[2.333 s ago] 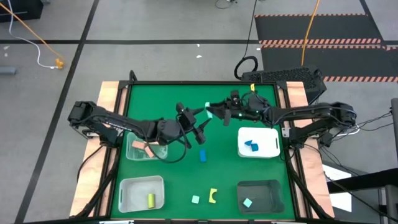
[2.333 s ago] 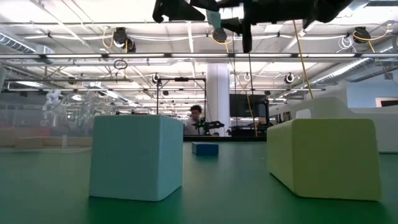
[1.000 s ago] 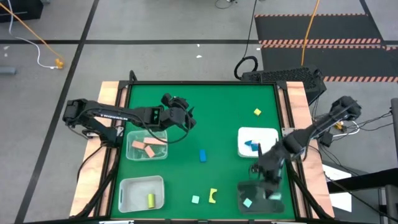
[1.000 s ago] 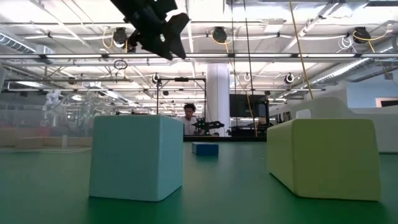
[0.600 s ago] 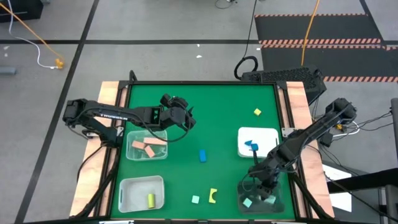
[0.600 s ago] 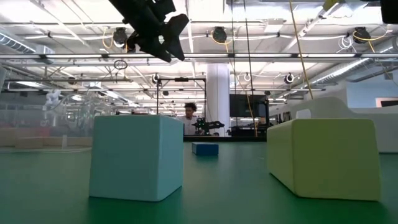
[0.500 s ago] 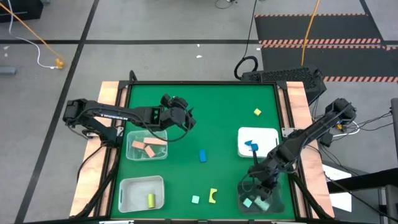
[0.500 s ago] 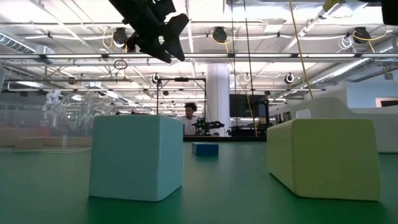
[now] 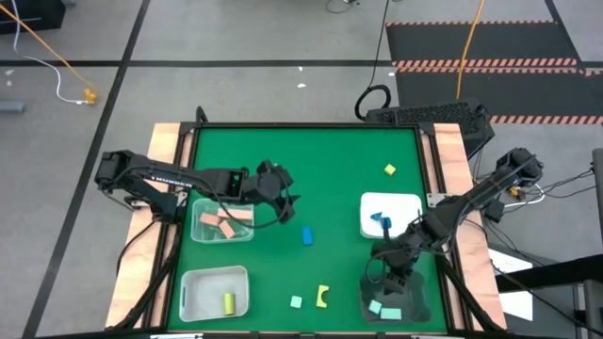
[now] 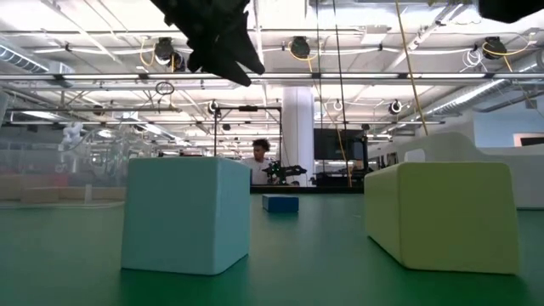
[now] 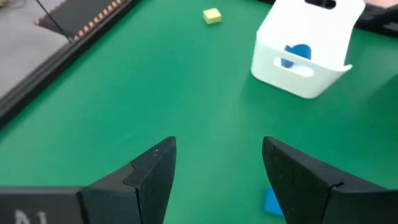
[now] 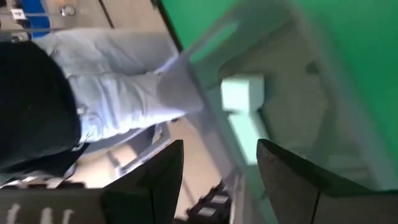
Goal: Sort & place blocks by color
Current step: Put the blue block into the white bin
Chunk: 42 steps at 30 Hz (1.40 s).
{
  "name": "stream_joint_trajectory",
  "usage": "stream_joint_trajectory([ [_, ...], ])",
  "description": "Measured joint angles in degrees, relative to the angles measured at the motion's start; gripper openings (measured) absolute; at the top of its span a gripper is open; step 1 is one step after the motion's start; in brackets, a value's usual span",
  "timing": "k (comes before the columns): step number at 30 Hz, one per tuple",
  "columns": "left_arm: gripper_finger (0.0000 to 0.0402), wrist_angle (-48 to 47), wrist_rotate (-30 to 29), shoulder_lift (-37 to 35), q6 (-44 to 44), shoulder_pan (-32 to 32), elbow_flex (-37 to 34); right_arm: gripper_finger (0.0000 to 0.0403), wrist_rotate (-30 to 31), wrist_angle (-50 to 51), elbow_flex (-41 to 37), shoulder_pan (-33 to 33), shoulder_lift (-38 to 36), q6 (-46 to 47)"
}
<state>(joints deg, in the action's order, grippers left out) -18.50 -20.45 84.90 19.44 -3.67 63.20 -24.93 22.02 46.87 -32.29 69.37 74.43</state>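
Note:
My left gripper (image 9: 287, 196) (image 11: 217, 149) hangs open above the green mat, just far-left of a lone blue block (image 9: 307, 235) (image 11: 272, 202). My right gripper (image 9: 384, 279) (image 12: 217, 149) is open above the dark tray (image 9: 415, 282), where two light teal blocks (image 9: 377, 306) (image 12: 242, 93) lie on the floor. Salmon blocks (image 9: 224, 223) lie in a clear tray. One yellow-green block (image 9: 228, 302) lies in the other clear tray. Blue blocks (image 9: 380, 220) sit in the white tray (image 9: 405, 202). A teal block (image 9: 297, 301) (image 10: 187, 212), a yellow-green block (image 9: 323, 297) (image 10: 442, 212) and a yellow block (image 9: 390, 169) rest on the mat.
Two clear trays (image 9: 200, 226) (image 9: 193, 292) stand along the mat's left side, the white and dark trays along its right. The mat's middle (image 9: 320, 179) is bare but for the lone blue block. In the right wrist view a person's jeans (image 12: 118, 81) show beyond the table's near edge.
My right gripper has swung toward the near edge over the dark tray, and come down; a second teal block now lies in that tray. My left gripper has moved a little to the left.

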Motion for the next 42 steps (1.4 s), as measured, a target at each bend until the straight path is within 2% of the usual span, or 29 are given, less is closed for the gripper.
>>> stream_joint_trajectory([
  [8, 0.0241, 0.0, 0.0, 0.0, 8.8, -1.5, 0.0, 0.0185, 8.2, 2.0, 0.0, 3.5, -0.1, -13.2],
  [12, 0.0241, 0.1, 0.0, 0.0, 18.0, -2.5, 0.0, 0.0185, 13.5, 5.0, 0.0, 4.3, -0.1, -18.4],
  [20, 0.0241, 0.4, 1.9, 0.0, 34.0, -6.3, 0.0, 0.0185, 26.6, 10.2, 0.0, 6.1, -0.1, -25.3],
  [26, 0.0241, 2.6, 2.4, 0.0, 39.7, -9.6, 0.0, 0.0185, 40.1, 4.5, 0.0, 9.1, 0.6, -30.3],
  [28, 0.0241, 2.8, 2.4, 0.0, 39.9, -10.5, 0.0, 0.0185, 43.1, 0.9, 0.0, 10.7, 1.6, -29.0],
  [31, 0.0241, 2.9, 2.4, 0.0, 40.3, -11.5, 0.0, 0.0185, 46.0, -7.9, 0.0, 12.6, 3.8, -22.2],
  [34, 0.0241, 3.2, 2.5, 0.0, 41.8, -12.1, 0.0, 0.0185, 48.7, -15.8, 0.5, 13.3, 7.1, -21.4],
  [37, 0.0241, 2.9, 3.7, -0.3, 41.5, -12.7, 0.0, 0.0185, 50.9, -17.1, 3.6, 13.9, 11.5, -21.2],
  [42, 0.0241, -0.3, 10.6, -2.4, 40.2, -13.6, 0.0, 0.0185, 52.2, -16.5, 11.5, 15.3, 20.3, -19.6],
])
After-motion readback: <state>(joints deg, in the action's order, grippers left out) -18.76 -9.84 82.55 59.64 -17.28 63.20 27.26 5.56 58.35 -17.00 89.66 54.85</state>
